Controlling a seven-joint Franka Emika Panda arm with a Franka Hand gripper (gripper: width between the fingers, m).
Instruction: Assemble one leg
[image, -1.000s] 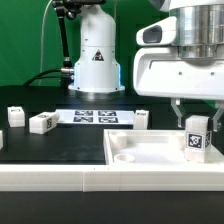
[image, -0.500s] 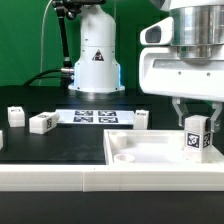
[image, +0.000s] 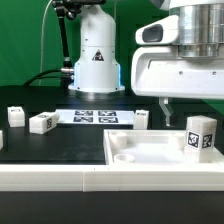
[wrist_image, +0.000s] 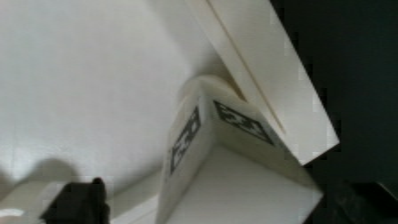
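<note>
The leg (image: 200, 135) is a small white block with a black-and-white tag. It stands upright in the near right corner of the large white tray (image: 150, 150). My gripper (image: 194, 108) hangs just above the leg with its jaws spread wide, and one fingertip (image: 165, 106) shows left of the leg. In the wrist view the leg (wrist_image: 222, 150) stands against the tray's rim (wrist_image: 267, 70). There it sits between my two dark fingertips (wrist_image: 75, 200) with a gap on each side. Nothing is held.
Four more white leg blocks lie on the black table: three at the exterior view's left (image: 15, 115) (image: 42, 122) and one behind the tray (image: 143, 118). The marker board (image: 92, 117) lies in the middle. The robot base (image: 97, 55) stands behind it.
My gripper's jaws have opened and let go of the leg, and the gripper has stayed at the same height. The leg stays standing in the tray's corner.
</note>
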